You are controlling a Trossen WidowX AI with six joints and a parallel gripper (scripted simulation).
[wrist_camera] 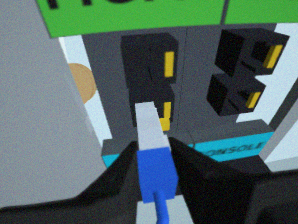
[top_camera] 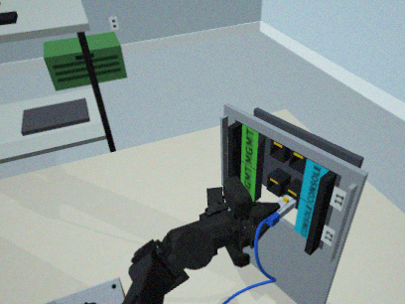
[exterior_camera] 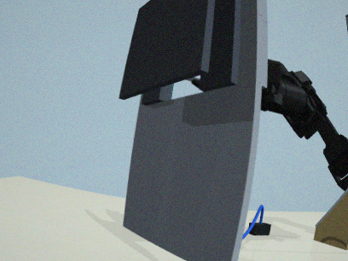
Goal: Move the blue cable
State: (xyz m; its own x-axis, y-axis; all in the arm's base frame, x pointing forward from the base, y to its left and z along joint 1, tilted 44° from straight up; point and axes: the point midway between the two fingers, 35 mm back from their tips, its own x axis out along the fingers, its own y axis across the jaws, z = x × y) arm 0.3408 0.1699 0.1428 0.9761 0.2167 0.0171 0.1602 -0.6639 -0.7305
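Fingers [top_camera: 279,213] clamped on plug [top_camera: 278,215] [wrist_camera: 156,172]; clear front pokes beyond tips, toward lower server's CONSOLE port [top_camera: 294,192] [wrist_camera: 167,107] (seating unclear).

Panel [top_camera: 293,258], top view: white tags [top_camera: 338,199] read 11, 12. Green strip [top_camera: 249,159] [wrist_camera: 150,16]: MGMT, twice. Cyan strip [top_camera: 309,199] [wrist_camera: 232,147]: CONSOLE, twice; wrist view, partly hidden.

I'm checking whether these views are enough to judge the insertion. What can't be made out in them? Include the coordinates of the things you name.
- Whether the plug [top_camera: 287,205] [wrist_camera: 153,159] has entered the port behind it: its clear tip covers the opening in the wrist view.
- The plug in the exterior view: hidden behind the gray panel [top_camera: 303,258] [exterior_camera: 188,171].
- The blue cable's [top_camera: 258,248] [exterior_camera: 255,220] [wrist_camera: 161,207] far end in the top view: cut off by the bottom edge.
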